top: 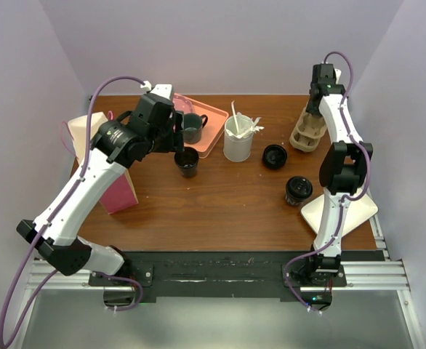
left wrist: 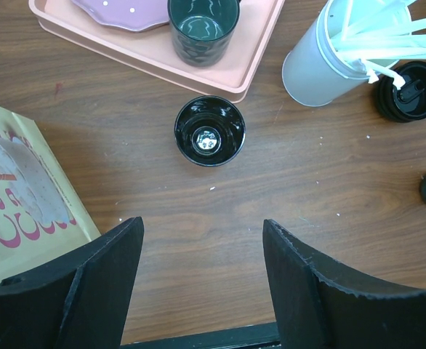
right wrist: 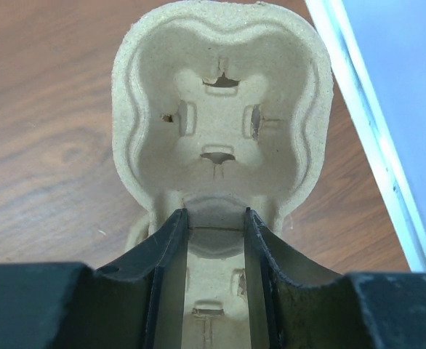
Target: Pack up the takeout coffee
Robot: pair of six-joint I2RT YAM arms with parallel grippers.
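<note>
Top external view: the takeout coffee (top: 299, 189) stands with its lid on, on the right part of the table (top: 227, 211). The left pincer (left wrist: 202, 233) is wide apart; the right pincer (right wrist: 214, 218) grips the pulp carrier (right wrist: 220, 109).

Brown wooden table (top: 227, 211) between pale lilac walls (top: 220, 43)

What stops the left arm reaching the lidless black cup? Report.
Likely nothing; yes, it looks reachable. The left arm hangs near the lidless black cup, jaws wide open, only bare table between; the pink tray lies beyond it.
</note>
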